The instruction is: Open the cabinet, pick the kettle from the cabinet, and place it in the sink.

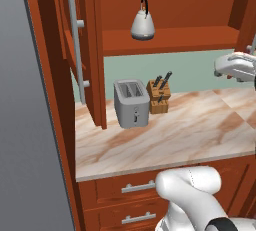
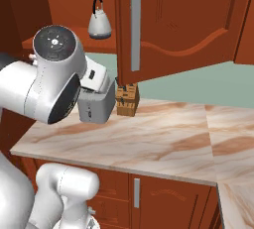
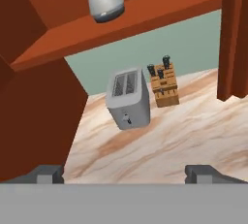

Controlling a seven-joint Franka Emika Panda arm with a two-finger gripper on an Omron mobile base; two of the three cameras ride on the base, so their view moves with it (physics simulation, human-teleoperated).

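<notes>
The cabinet [image 1: 170, 40] stands open, with its left door [image 1: 89, 50] and its right door [image 2: 168, 25] both swung outward. The silver kettle [image 1: 143, 22] [image 2: 99, 24] [image 3: 104, 0], with a thin black handle, stands upright on the cabinet's bottom shelf. My gripper [image 3: 126, 173] is open and holds nothing. In the hand view its two dark fingertips [image 3: 46, 173] stand far apart. It hovers over the counter, below and to the right of the kettle and well apart from it. The sink is out of view.
A grey toaster [image 1: 131, 102] and a wooden knife block [image 1: 159, 95] stand on the marbled counter [image 1: 190, 135] under the cabinet. Drawers with short handles [image 1: 137, 187] sit below. My arm's big white joint [image 2: 54, 74] blocks part of the toaster in the right base view.
</notes>
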